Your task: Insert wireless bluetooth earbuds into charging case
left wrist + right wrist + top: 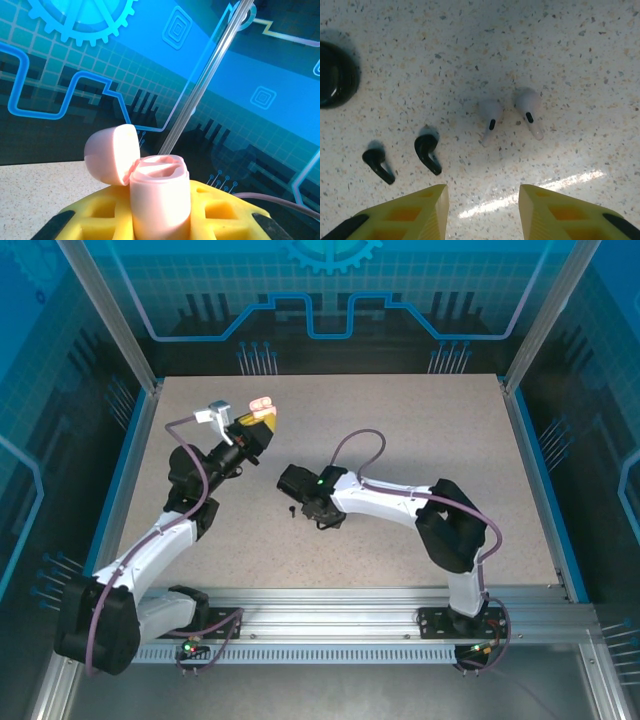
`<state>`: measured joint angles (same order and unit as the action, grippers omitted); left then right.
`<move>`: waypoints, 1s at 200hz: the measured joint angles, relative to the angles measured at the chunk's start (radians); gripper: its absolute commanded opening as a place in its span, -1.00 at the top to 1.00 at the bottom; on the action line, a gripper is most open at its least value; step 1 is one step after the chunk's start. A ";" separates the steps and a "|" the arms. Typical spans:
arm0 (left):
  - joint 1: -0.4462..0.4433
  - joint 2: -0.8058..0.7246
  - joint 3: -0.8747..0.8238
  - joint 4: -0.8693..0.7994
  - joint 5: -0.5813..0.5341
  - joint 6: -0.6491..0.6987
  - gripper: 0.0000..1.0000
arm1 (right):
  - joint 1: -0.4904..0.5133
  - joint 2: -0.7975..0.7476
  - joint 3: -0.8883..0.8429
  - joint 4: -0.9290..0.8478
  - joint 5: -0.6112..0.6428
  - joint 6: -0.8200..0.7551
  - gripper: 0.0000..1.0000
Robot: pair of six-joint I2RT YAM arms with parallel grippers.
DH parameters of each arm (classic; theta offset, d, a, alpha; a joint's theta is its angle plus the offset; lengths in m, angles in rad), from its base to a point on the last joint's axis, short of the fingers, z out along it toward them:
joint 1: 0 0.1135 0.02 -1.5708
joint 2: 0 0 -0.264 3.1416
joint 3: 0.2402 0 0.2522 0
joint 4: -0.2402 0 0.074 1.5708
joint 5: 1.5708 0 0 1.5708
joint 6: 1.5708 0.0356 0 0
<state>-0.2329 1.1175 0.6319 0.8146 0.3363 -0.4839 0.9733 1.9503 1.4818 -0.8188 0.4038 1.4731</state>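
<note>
Between the yellow fingers [97, 212] of your left gripper [160, 227] you've got the pink case [160, 195] clamped upright, with its lid [110, 155] flipped open to one side. Your right gripper [482, 210] is partly open with nothing in it, hovering over the table [580, 45]. Just past its tips, two black earbuds [427, 154] lie side by side, with two pale earbuds [529, 111] close by on their right. Looks like a dark round case [335, 75] sits further off to the left.
</note>
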 measured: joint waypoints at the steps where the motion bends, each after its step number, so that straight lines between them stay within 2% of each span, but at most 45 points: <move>1: 0.000 0.000 0.000 0.000 0.000 -0.001 1.00 | 0.000 0.001 0.001 0.000 0.000 0.001 0.18; 200: -0.006 -0.007 0.000 0.007 -0.004 -0.008 1.00 | -0.070 0.117 0.041 0.008 -0.045 0.013 0.29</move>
<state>-0.2390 1.1107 0.6319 0.8219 0.3325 -0.4923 0.9035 2.0670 1.5230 -0.8108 0.3584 1.4857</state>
